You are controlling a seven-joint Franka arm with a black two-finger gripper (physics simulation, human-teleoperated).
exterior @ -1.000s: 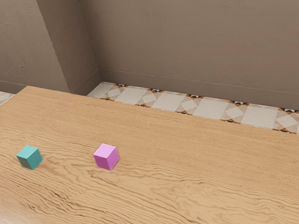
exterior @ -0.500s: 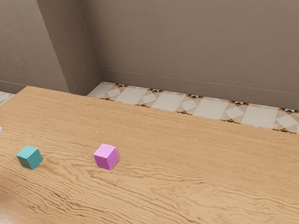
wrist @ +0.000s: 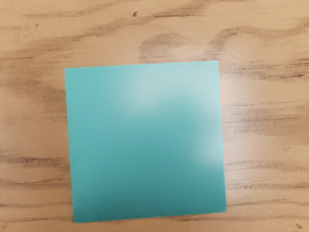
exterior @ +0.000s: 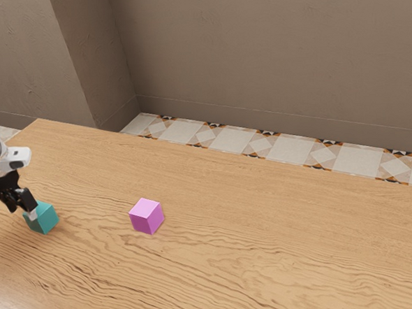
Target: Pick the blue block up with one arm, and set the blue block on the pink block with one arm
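Observation:
The blue block, a teal cube, rests on the wooden table near the exterior view's left edge. My gripper hangs just over its left side, fingers apart and open, one light fingertip touching or just in front of the block's upper left corner. In the wrist view the blue block lies flat on the wood directly under my hand. The pink block sits on the table, apart, to the right of the blue one.
The table's far edge runs along a tiled floor below brown walls. A wall corner juts out at the back left. Bare wood stretches to the right of the pink block.
My arm has come in from the exterior view's left edge and moved right, down over the blue block. Both blocks stay where they were.

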